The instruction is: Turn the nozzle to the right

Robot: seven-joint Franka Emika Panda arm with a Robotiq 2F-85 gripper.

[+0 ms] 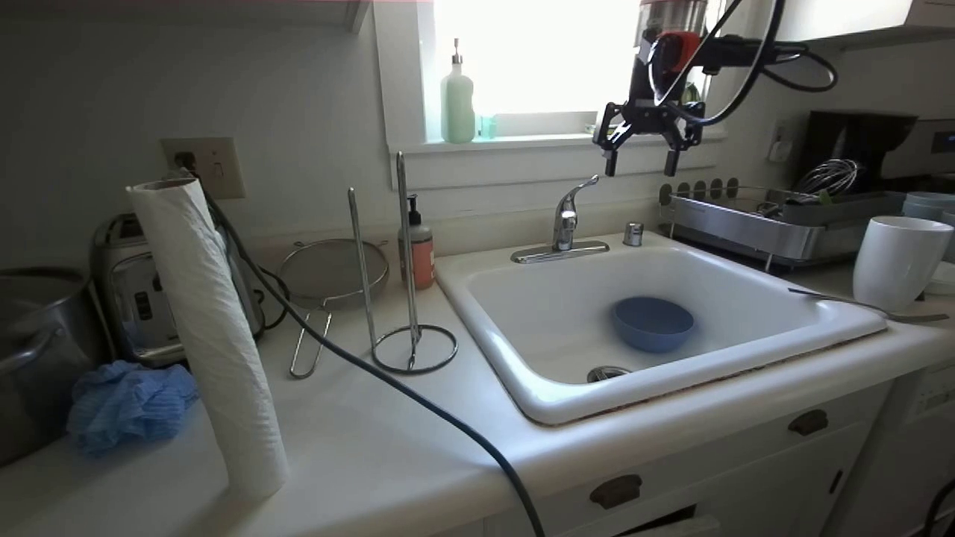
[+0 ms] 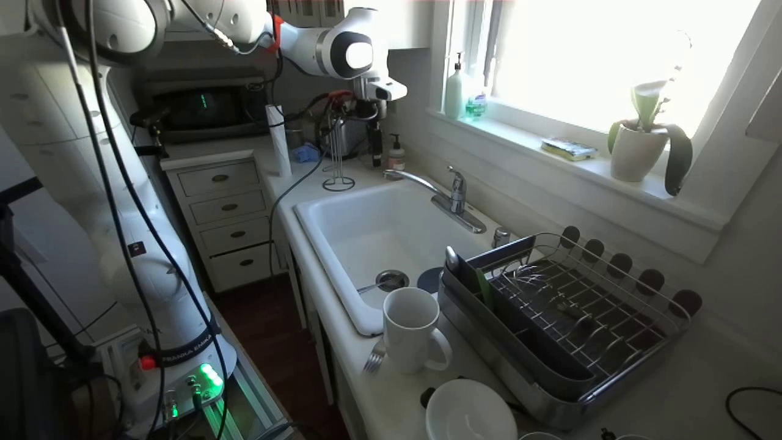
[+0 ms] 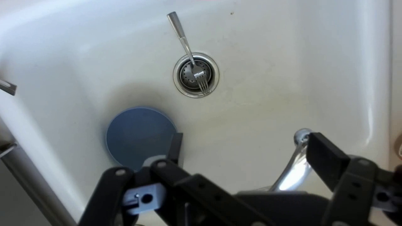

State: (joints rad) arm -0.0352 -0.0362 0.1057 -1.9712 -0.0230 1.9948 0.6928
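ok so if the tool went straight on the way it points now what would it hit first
Probably the bare sink floor: the tool points down over it. In the wrist view, though, one finger overlaps the nozzle; depth is unclear, so it might clip that first.

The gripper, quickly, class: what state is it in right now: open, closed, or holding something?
Gripper: open, with nothing held.

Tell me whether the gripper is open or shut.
Open. In an exterior view, the gripper shows its fingers well apart, with nothing held between them.
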